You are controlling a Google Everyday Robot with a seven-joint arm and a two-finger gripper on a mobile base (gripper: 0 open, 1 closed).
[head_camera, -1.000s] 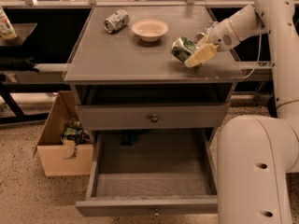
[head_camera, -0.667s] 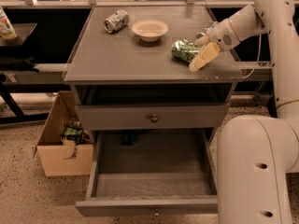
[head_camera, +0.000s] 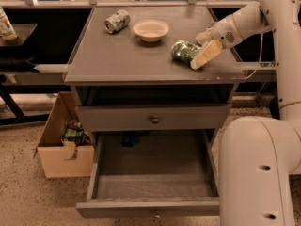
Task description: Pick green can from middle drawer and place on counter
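The green can (head_camera: 183, 51) lies on its side on the right part of the counter (head_camera: 122, 55). My gripper (head_camera: 197, 52) is open at the can's right end, one finger in front of it and one behind, low over the counter. The jaws stand apart and do not squeeze the can. The middle drawer (head_camera: 155, 171) is pulled out below, its grey floor bare, with its knob at the front edge.
A pale silvery can (head_camera: 116, 20) lies at the counter's back left, next to a cream bowl (head_camera: 150, 29). The closed knobbed drawer front (head_camera: 154, 119) sits above the open drawer. A cardboard box (head_camera: 63, 147) stands on the floor at left. My white base (head_camera: 258, 173) is at right.
The can was tilted in my gripper just above the counter; now it rests on the counter a little further left, and the fingers have spread apart from it.
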